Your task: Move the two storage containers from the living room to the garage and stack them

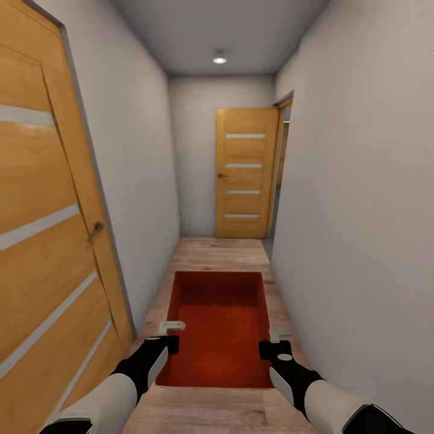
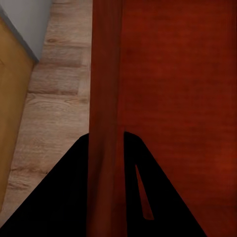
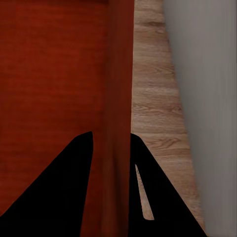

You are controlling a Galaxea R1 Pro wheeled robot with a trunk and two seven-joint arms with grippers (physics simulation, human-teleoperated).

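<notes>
While a narrow hallway is faced, an orange-red storage container (image 1: 220,328) is held at 12 o'clock, its side walls clamped by the left end effector (image 1: 170,335) and the right end effector (image 1: 274,341); a wooden door (image 1: 243,173) is seen beyond.

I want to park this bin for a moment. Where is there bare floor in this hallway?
Free: the wood floor ahead, between the storage container and the far door. Crowded: the strips beside the container, near the left door and right wall, where the left gripper and right gripper clamp its side walls.
</notes>
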